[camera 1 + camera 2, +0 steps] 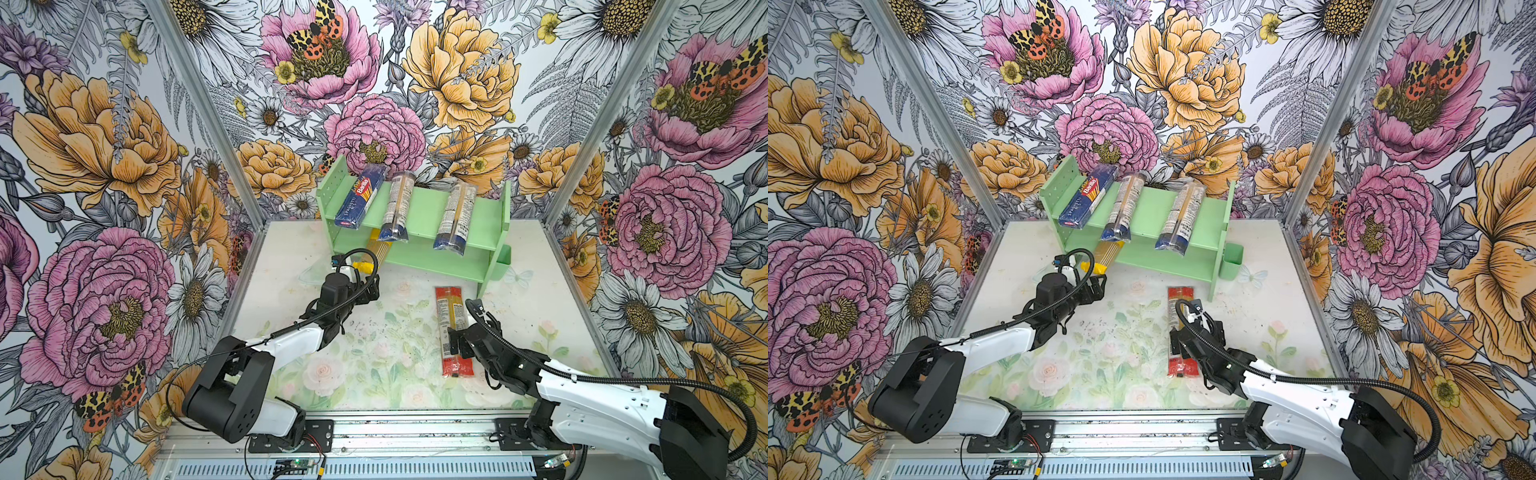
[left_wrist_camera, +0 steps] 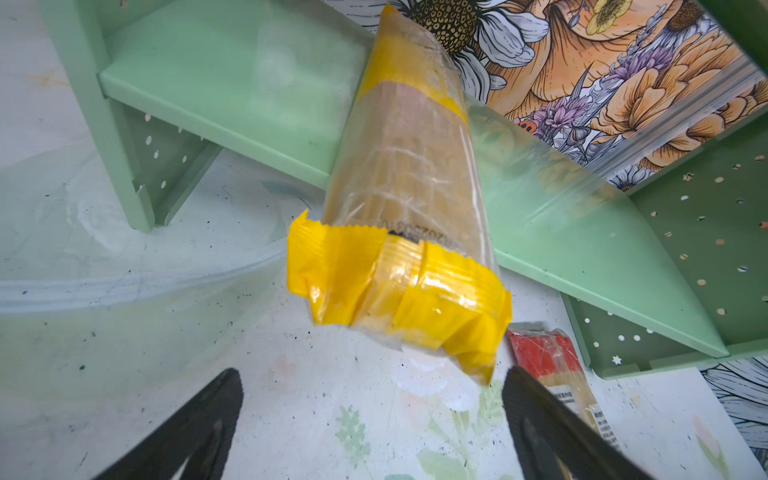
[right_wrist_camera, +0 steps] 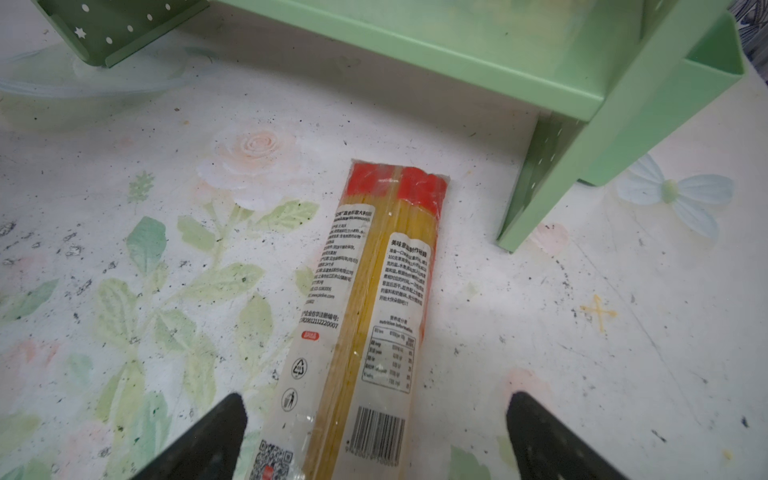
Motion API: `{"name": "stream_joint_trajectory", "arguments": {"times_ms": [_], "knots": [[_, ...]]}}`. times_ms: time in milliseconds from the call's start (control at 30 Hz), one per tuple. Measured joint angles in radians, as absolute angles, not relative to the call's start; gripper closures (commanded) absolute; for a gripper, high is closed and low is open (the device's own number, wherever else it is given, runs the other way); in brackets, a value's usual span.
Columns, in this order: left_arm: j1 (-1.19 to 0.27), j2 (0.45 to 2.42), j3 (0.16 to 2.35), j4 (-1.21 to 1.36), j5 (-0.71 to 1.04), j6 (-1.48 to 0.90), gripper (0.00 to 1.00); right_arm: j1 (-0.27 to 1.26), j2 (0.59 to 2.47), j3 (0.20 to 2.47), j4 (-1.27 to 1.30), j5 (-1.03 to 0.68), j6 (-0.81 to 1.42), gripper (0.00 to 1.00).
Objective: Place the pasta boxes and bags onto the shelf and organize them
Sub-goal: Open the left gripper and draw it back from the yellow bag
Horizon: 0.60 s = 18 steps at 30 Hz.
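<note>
- fingertips of the right gripper (image 3: 374, 399) filled the foreground of its wrist view, spread wide to either side of the red-ended clear bag (image 3: 386, 266); no grip on it showed.
- that bag lay flat on the table (image 1: 374, 374), near the front right leg of the shelf (image 1: 424, 203), and was the only pack in view not on the shelf.
- left gripper (image 2: 372, 374) stood fully open and empty, just short of the near end of the yellow bag (image 2: 407, 174).
- yellow bag rested its far part on the lower tier, while its near end jutted past the front edge, above the table.
- top tier carried the dark blue barilla box (image 1: 357, 199), a navy-ended bag (image 1: 397, 208) just beside it, and another navy-ended bag (image 1: 455, 216) apart to the right; all three lay front to back, their ends overhanging the front edge.
- by my reckoning the task was well along: three packs up top, one partly seated below, one left to lift.
- tidying looked unfinished too: the packs sat slanted and unevenly spaced.
</note>
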<state>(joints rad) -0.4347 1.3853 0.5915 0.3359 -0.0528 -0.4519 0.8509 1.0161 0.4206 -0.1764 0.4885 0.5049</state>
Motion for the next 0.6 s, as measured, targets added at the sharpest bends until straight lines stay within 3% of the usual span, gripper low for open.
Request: {"name": "stream_joint_trajectory", "arguments": {"times_ms": [600], "knots": [[-0.443, 0.997, 0.493, 0.060, -0.062, -0.426, 0.01, 0.804, 1.182, 0.459, -0.176, 0.389, 0.569, 0.00]]}}
